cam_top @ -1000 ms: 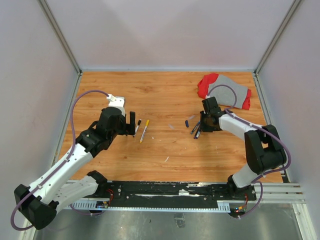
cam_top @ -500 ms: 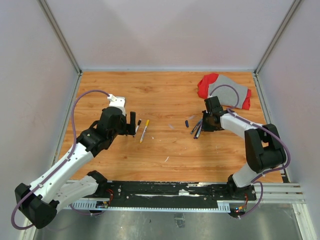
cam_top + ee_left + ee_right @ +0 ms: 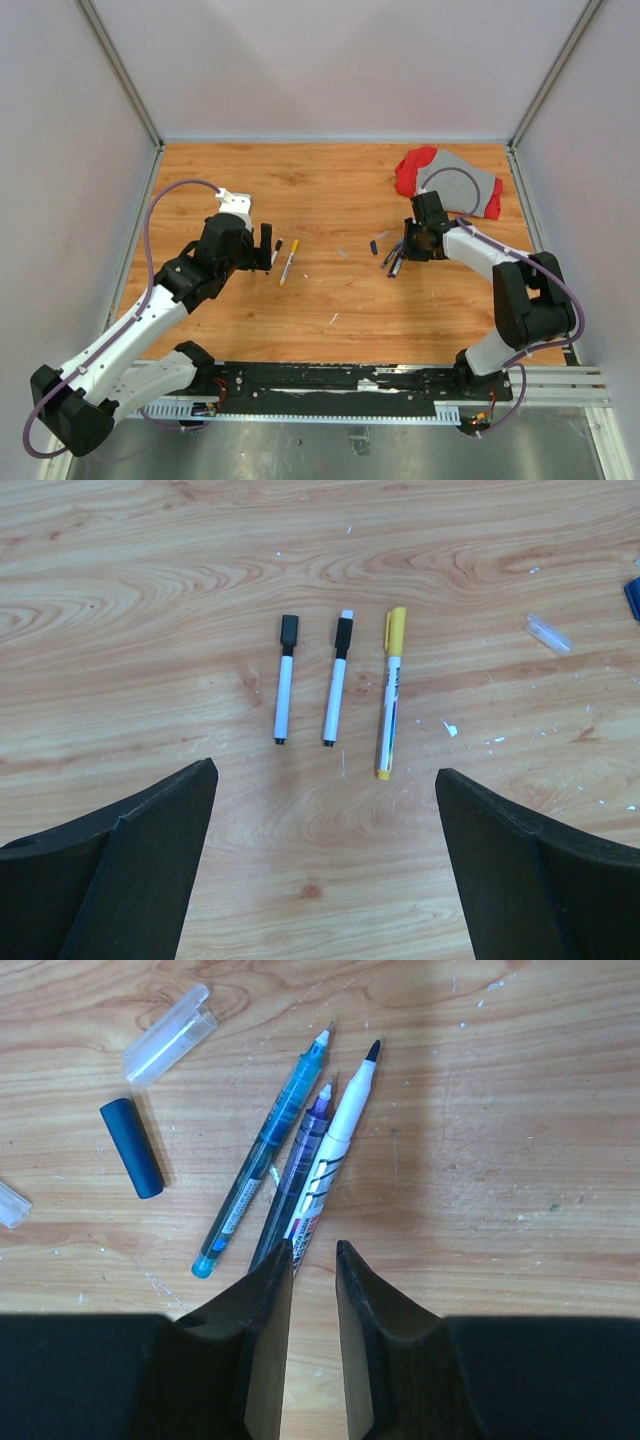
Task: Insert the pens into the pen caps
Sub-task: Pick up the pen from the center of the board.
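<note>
1. This is a robotics lab test cell: plain pale grey panels and slim aluminium corner struts box in a wood-grain tabletop.
2. Two white-and-black robot arms stand bolted to a black mounting rail, looped purple cables trailing from them.

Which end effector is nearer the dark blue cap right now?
Right. The right end effector is close beside the dark blue cap; the left end effector is across the table, over the capped pens.
</note>
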